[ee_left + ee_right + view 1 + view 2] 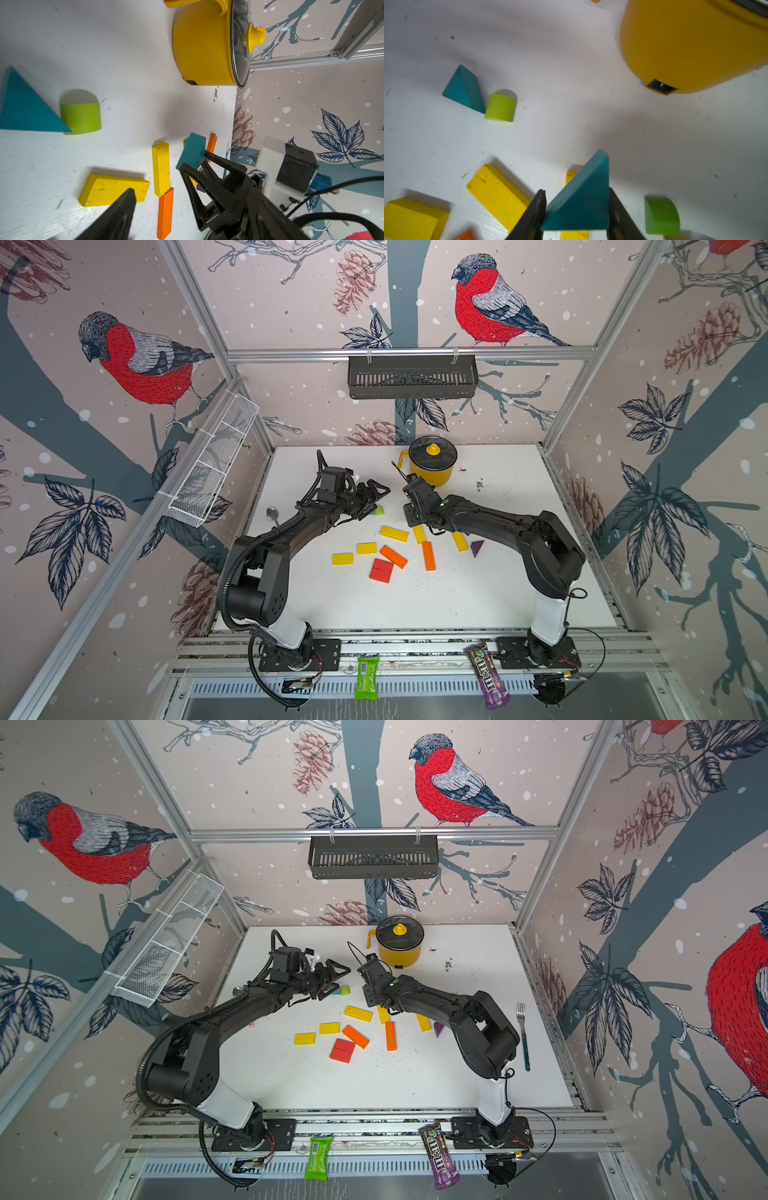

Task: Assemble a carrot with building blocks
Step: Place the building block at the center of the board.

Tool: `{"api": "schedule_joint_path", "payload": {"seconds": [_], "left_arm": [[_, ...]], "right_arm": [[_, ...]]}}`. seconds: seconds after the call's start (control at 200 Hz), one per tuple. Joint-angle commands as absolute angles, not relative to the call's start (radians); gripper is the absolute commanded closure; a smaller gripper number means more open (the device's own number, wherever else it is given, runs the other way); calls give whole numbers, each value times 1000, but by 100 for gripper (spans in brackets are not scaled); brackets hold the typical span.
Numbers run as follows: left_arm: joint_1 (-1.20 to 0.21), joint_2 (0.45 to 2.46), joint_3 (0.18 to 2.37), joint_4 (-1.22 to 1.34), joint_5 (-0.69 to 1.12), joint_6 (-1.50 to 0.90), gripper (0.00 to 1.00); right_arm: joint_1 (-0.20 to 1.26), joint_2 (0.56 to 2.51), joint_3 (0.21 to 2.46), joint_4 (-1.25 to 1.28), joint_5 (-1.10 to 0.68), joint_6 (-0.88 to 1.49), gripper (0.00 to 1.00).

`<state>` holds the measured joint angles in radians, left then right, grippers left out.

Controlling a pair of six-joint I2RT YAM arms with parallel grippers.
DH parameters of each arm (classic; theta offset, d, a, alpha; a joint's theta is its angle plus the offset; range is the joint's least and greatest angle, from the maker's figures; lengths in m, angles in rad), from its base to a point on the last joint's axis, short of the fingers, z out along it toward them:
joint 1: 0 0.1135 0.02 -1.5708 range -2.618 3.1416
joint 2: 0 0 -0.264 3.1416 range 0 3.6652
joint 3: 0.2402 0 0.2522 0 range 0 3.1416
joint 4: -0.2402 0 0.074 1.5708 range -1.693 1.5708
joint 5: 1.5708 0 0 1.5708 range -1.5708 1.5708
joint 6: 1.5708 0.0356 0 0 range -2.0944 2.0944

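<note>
Jaws of my right gripper [576, 192] pinch a teal triangular toy block [581, 207] just over the white tabletop [571, 93]. My left gripper [375, 499] stands parted and empty near a light-green rounded block [81, 116] and another teal triangle [27, 108].

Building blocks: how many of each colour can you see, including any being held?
Yellow blocks: 5
Orange blocks: 3
Red blocks: 2
Teal triangles: 2, one in the right fingers
Green pieces: 2
Purple triangle: 1
Total: 15

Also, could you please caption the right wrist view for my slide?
Fingers of the right gripper clamp a teal triangle over yellow blocks, yellow pot behind.
</note>
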<state>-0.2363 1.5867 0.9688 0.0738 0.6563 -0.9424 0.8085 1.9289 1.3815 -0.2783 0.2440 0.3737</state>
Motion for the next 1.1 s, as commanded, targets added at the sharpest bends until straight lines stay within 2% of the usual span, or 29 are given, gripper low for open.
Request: {"api": "schedule_joint_path", "payload": {"seconds": [0.0,0.22,0.395,0.65,0.976,1.096], "left_arm": [[-189,1536,968,45,603,-933,15],[-83,1475,956,43,556,-934,15],[-81,1481,943,74,585,-956,15],[-81,1474,927,96,587,-977,15],[-81,1482,921,120,610,-991,15],[-81,1486,921,125,619,-994,15]], "right_arm": [[830,1998,1458,-293,254,422,58],[846,2129,1573,-280,268,491,58],[851,2215,1661,-308,281,513,58],[848,2258,1677,-288,310,513,57],[840,2242,1677,-263,214,499,39],[839,2197,1649,-235,171,489,37]]}}
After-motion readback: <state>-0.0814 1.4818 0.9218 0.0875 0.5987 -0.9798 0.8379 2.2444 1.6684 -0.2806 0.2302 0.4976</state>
